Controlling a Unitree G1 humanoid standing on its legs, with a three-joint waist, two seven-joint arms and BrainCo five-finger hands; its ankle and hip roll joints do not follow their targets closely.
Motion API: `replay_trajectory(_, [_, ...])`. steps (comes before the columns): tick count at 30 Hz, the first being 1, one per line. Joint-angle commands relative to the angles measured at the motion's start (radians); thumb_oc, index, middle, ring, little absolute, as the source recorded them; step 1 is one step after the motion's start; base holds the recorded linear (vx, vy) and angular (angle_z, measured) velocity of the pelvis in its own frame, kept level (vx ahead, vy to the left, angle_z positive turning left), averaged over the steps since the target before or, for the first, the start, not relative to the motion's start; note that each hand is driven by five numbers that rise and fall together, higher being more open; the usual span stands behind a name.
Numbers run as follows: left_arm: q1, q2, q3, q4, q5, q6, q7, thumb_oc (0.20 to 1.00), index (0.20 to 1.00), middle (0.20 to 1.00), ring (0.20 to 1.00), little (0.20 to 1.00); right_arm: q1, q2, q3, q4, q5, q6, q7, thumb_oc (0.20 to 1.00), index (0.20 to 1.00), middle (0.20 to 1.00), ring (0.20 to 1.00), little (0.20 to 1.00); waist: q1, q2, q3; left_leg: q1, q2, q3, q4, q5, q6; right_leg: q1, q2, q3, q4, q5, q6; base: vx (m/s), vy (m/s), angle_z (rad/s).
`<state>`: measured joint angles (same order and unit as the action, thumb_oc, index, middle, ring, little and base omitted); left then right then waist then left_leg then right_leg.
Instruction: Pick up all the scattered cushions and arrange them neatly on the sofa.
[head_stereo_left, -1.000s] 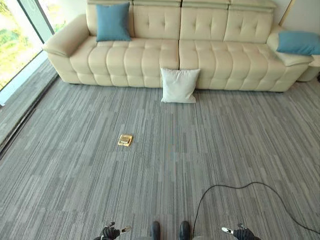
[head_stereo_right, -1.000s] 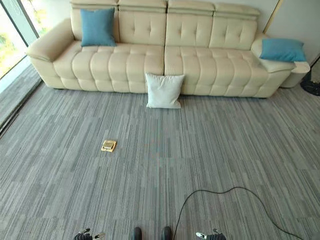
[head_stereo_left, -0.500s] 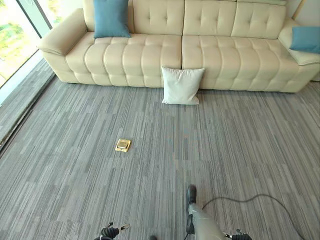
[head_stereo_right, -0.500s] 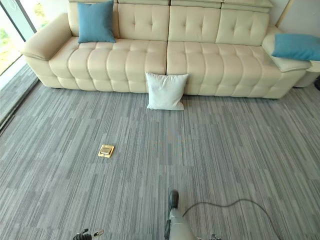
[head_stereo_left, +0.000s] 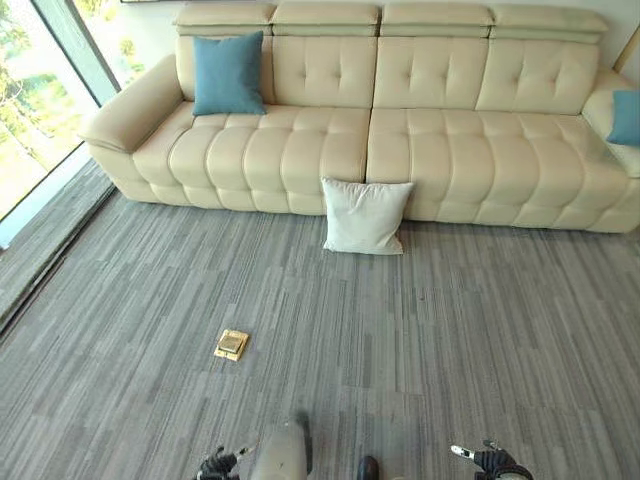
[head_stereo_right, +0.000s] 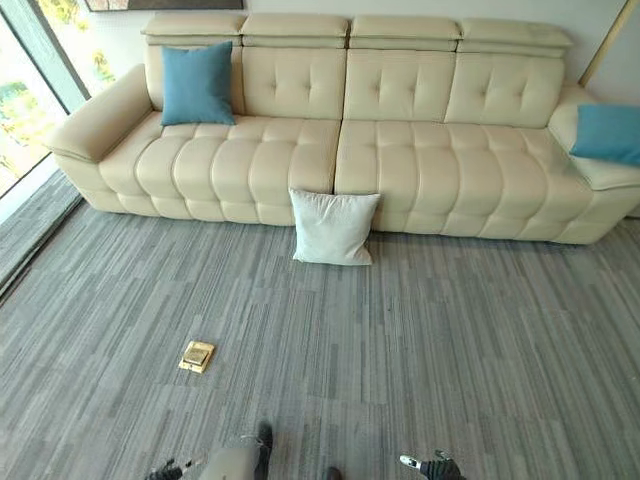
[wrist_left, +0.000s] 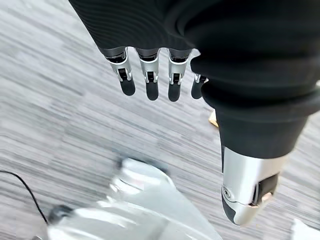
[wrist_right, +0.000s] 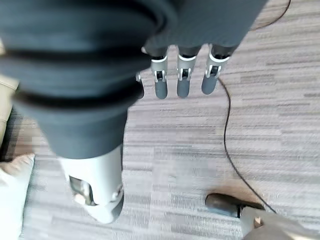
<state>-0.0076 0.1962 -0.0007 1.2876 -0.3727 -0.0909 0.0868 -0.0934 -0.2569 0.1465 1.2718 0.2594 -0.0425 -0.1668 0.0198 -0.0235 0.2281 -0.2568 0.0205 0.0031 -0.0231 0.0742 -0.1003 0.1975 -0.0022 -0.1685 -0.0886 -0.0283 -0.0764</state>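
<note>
Cushions sit in three places. At the left end of the sofa (head_stereo_left: 420, 130), a square blue cushion (head_stereo_left: 229, 74) stands upright against the backrest beside the rounded armrest. In the middle, a white cushion (head_stereo_left: 365, 216) rests on the grey carpet (head_stereo_left: 480, 330), leaning against the sofa's front where the two seat sections meet. At the far right, a second blue cushion (head_stereo_right: 606, 133) lies on the right armrest.

The left hand (wrist_left: 150, 75) hangs low above the carpet, well apart from every cushion, its silver fingers with dark tips straight and relaxed, the thumb held apart, nothing in its grasp. The right hand (wrist_right: 182, 75) hangs the same way on the other side, fingers extended and loose, thumb off to the side, empty.

The sofa is cream, smooth like leather, with button-tufted back panels, padded headrests and seat cushions stitched into rounded channels. The blue cushions look like plain woven cloth; the white one is soft and slightly puckered. The carpet is patterned in fine grey streaks laid in tiles. A small square brass-coloured floor plate (head_stereo_left: 231, 344) is set into it, left of centre. A tall window (head_stereo_left: 40, 110) runs along the left. No writing can be read anywhere.
</note>
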Motion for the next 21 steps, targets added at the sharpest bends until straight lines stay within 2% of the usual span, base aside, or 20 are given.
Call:
replay_trajectory(1, [-0.010, 0.010, -0.050, -0.031, 0.007, -0.024, 0.015, 1.000, 1.000, 1.000, 1.000, 1.000, 0.010, -0.032, -0.006, -0.023, 0.014, -0.023, -0.023, 1.000, 1.000, 1.000, 1.000, 1.000, 0.023, 0.002, -0.011, 0.082, 0.018, -0.003, 0.052, 0.036, 0.038, -0.030, -0.028, 0.089, 0.056, -0.084, 0.091, 0.31, 0.107, -0.04])
replay_trajectory(4, [0.007, 0.009, -0.046, -0.021, 0.027, -0.020, 0.008, 1.000, 1.000, 1.000, 1.000, 1.000, 0.019, -0.018, 0.003, -0.014, -0.015, -0.019, -0.022, 1.000, 1.000, 1.000, 1.000, 1.000, 0.040, 0.008, -0.043, 0.123, 0.014, -0.026, -0.030, 0.075, 0.037, 0.016, -0.029, 0.117, 0.034, -0.089, 0.110, 0.41, 0.209, -0.22])
replay_trajectory(6, [0.012, 0.017, -0.044, -0.017, 0.047, -0.020, 0.004, 1.000, 1.000, 1.000, 1.000, 1.000, 0.019, -0.006, 0.010, -0.011, -0.024, -0.015, -0.019, 1.000, 1.000, 1.000, 1.000, 1.000, 0.040, -0.002, -0.061, 0.142, 0.001, -0.016, -0.019, 0.056, 0.050, 0.018, -0.052, 0.128, 0.027, -0.091, 0.125, 0.32, 0.261, -0.49])
replay_trajectory(8, [0.009, 0.029, -0.046, -0.025, 0.060, -0.018, -0.001, 1.000, 1.000, 1.000, 1.000, 1.000, 0.019, 0.004, 0.018, -0.011, -0.035, -0.011, -0.009, 1.000, 1.000, 1.000, 1.000, 1.000, 0.046, -0.020, -0.076, 0.143, -0.023, 0.008, 0.026, 0.004, 0.079, 0.005, -0.083, 0.141, 0.062, -0.096, 0.148, 0.34, 0.334, -0.26])
replay_trajectory(9, [0.003, 0.034, -0.048, -0.027, 0.065, -0.017, -0.002, 1.000, 1.000, 1.000, 1.000, 1.000, 0.020, 0.008, 0.016, -0.010, -0.038, -0.009, -0.005, 1.000, 1.000, 1.000, 1.000, 1.000, 0.047, -0.027, -0.083, 0.150, -0.037, 0.014, 0.031, -0.017, 0.092, -0.013, -0.094, 0.143, 0.109, -0.093, 0.162, 0.22, 0.263, -0.09])
replay_trajectory(12, [-0.003, 0.041, -0.048, -0.032, 0.067, -0.014, -0.005, 1.000, 1.000, 1.000, 1.000, 1.000, 0.026, 0.013, 0.010, -0.016, -0.036, -0.007, 0.005, 1.000, 1.000, 1.000, 1.000, 1.000, 0.040, -0.021, -0.082, 0.192, -0.053, 0.015, 0.012, -0.047, 0.119, -0.096, -0.101, 0.146, 0.295, -0.073, 0.187, 0.12, 0.188, -0.01])
replay_trajectory(13, [-0.007, 0.043, -0.048, -0.036, 0.065, -0.013, -0.004, 1.000, 1.000, 1.000, 1.000, 1.000, 0.027, 0.013, 0.011, -0.017, -0.037, -0.006, 0.005, 1.000, 1.000, 1.000, 1.000, 1.000, 0.034, -0.018, -0.070, 0.208, -0.058, 0.014, 0.008, -0.054, 0.130, -0.133, -0.105, 0.146, 0.374, -0.027, 0.199, 0.08, 0.209, -0.08])
replay_trajectory(14, [-0.013, 0.044, -0.052, -0.043, 0.063, -0.015, -0.001, 1.000, 1.000, 1.000, 1.000, 1.000, 0.026, 0.014, 0.011, -0.026, -0.033, -0.007, 0.003, 1.000, 1.000, 1.000, 1.000, 1.000, 0.025, -0.010, -0.049, 0.240, -0.062, 0.017, 0.000, -0.068, 0.145, -0.203, -0.110, 0.131, 0.511, 0.039, 0.205, 0.09, 0.188, -0.05])
replay_trajectory(15, [-0.015, 0.043, -0.053, -0.043, 0.061, -0.015, -0.002, 1.000, 1.000, 1.000, 1.000, 1.000, 0.026, 0.015, 0.010, -0.027, -0.033, -0.007, 0.002, 1.000, 1.000, 1.000, 1.000, 1.000, 0.022, -0.002, -0.042, 0.261, -0.058, 0.016, -0.008, -0.074, 0.149, -0.240, -0.114, 0.117, 0.563, 0.051, 0.200, 0.23, 0.177, 0.09])
replay_trajectory(16, [-0.017, 0.037, -0.058, -0.044, 0.052, -0.018, -0.008, 1.000, 1.000, 1.000, 1.000, 1.000, 0.022, 0.014, 0.006, -0.028, -0.027, -0.010, 0.003, 1.000, 1.000, 1.000, 1.000, 1.000, 0.012, 0.010, -0.031, 0.314, -0.053, 0.013, -0.034, -0.094, 0.149, -0.297, -0.126, 0.056, 0.534, 0.030, 0.176, 0.26, 0.063, 0.02])
replay_trajectory(18, [-0.020, 0.032, -0.063, -0.044, 0.051, -0.020, -0.010, 1.000, 1.000, 1.000, 1.000, 1.000, 0.019, 0.013, 0.006, -0.027, -0.023, -0.010, 0.001, 1.000, 1.000, 1.000, 1.000, 1.000, -0.001, 0.014, -0.019, 0.345, -0.053, 0.003, -0.039, -0.113, 0.145, -0.327, -0.124, 0.026, 0.422, 0.025, 0.170, 0.26, -0.024, -0.07])
replay_trajectory(20, [-0.029, 0.026, -0.067, -0.043, 0.049, -0.022, -0.007, 1.000, 1.000, 1.000, 1.000, 1.000, 0.011, 0.014, 0.005, -0.026, -0.021, -0.005, -0.003, 1.000, 1.000, 1.000, 1.000, 1.000, -0.015, 0.009, -0.003, 0.384, -0.060, -0.005, -0.045, -0.135, 0.137, -0.363, -0.129, 0.006, 0.249, 0.075, 0.187, 0.30, -0.095, 0.08])
replay_trajectory(21, [-0.042, 0.024, -0.064, -0.048, 0.047, -0.029, -0.001, 1.000, 1.000, 1.000, 1.000, 1.000, 0.010, 0.015, 0.000, -0.027, -0.026, 0.003, -0.007, 1.000, 1.000, 1.000, 1.000, 1.000, -0.035, 0.002, 0.009, 0.420, -0.064, -0.012, -0.042, -0.161, 0.127, -0.407, -0.129, 0.000, 0.111, 0.117, 0.212, 0.39, -0.121, 0.04])
